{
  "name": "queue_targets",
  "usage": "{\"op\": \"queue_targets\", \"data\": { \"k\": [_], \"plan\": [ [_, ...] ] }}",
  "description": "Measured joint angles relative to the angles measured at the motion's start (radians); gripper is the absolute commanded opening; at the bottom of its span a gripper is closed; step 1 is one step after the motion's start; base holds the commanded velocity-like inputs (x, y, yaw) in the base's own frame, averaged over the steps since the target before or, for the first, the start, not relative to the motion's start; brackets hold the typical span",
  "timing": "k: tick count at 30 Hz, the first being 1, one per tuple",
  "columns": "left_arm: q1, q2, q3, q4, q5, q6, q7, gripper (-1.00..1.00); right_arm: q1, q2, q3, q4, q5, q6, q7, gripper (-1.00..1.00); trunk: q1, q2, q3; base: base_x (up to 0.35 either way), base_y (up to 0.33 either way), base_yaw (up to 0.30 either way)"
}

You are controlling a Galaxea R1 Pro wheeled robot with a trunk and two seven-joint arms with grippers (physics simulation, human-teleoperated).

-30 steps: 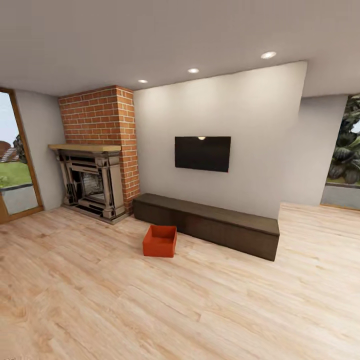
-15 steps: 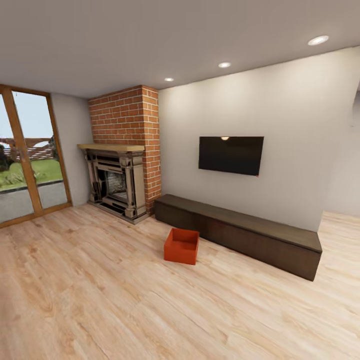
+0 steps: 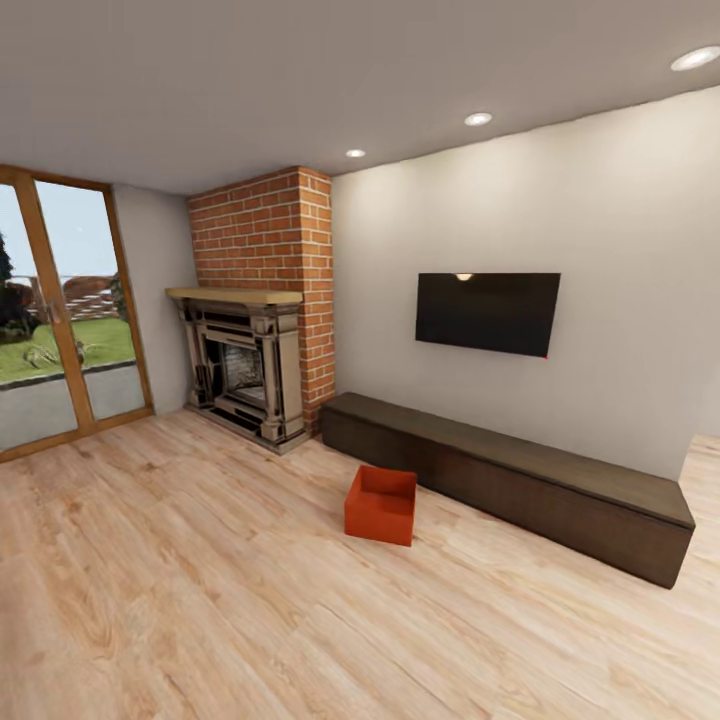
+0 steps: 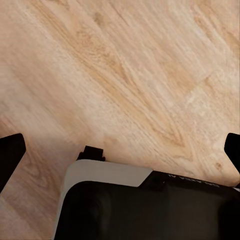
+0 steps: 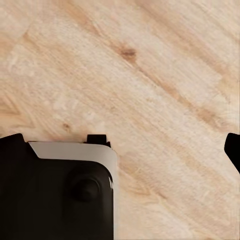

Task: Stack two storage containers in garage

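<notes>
Nearest the cameras, both wrist views look down on the light wood plank floor (image 3: 250, 620). The left claw (image 4: 120, 147) has its two dark fingertips (image 4: 10, 155) spread to opposite edges of its view, released, nothing between them; part of the robot's white and black body lies below it. The right claw (image 5: 122, 145) is likewise released, one fingertip (image 5: 233, 150) at the far edge of its view, bare planks between the tips. In the head view, one orange-red storage container (image 3: 381, 504) sits upright and open-topped on the planks at about 12 o'clock, slightly right of centre, just in front of the far, left end of the long low dark-brown surface (image 3: 520, 482); contact between the two cannot be told. The surface runs along the white wall from 12 toward 3 o'clock. Above it hangs the black wall screen (image 3: 487, 313). At 11 o'clock stands the red-brick fireplace (image 3: 258, 320). At 9 o'clock, glazed wooden-framed doors (image 3: 60, 320) show grass outside.
</notes>
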Motion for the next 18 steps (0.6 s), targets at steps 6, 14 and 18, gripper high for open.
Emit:
{"op": "queue_targets", "data": {
  "k": [6, 14, 18],
  "plan": [
    [0.000, 0.000, 0.000, 0.000, 0.000, 0.000, 0.000, 1.00, 0.001, -0.001, 0.001, 0.000, 0.001, 0.002, 0.002, 1.00, 0.000, 0.000, 0.000, 0.311, 0.182, 0.000],
    [0.000, 0.000, 0.000, 0.000, 0.000, 0.000, 0.000, 1.00, 0.001, -0.001, 0.002, 0.000, 0.002, 0.002, 0.003, 1.00, 0.000, 0.000, 0.000, 0.311, 0.182, 0.000],
    [0.000, -0.001, -0.001, 0.000, -0.001, 0.003, 0.000, 1.00, 0.000, -0.002, 0.002, 0.000, 0.002, 0.002, 0.004, 1.00, 0.000, 0.000, 0.000, 0.315, 0.118, 0.000]
  ]
}}
